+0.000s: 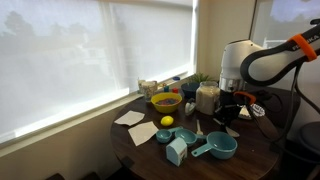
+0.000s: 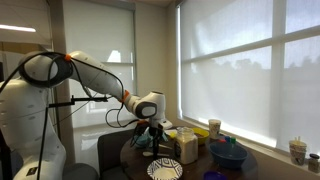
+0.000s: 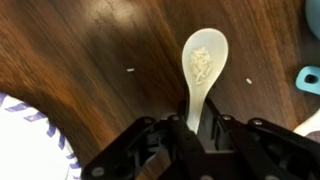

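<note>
in the wrist view a pale spoon [image 3: 201,65] is seen lying on the dark wooden table [image 3: 90,60], a little right of the frame's centre. its bowl is turned toward the top of the frame and holds a small heap of white rice grains. its handle runs down between the jaws of the gripper [image 3: 200,122] at the bottom centre. the jaws are drawn in narrowly on either side of the handle, but it cannot be told whether the handle is already pinched.

a plate [image 3: 25,125] with a dark patterned rim is cut off at the lower left, and a teal object [image 3: 308,78] is cut off at the right edge.

in an exterior view the gripper [image 1: 228,108] is held low over the table, right of centre, with a teal measuring cup [image 1: 222,147] below it in the frame and a yellow bowl [image 1: 165,101] to the left. in an exterior view the gripper [image 2: 150,135] is seen just left of a jar [image 2: 186,146].
</note>
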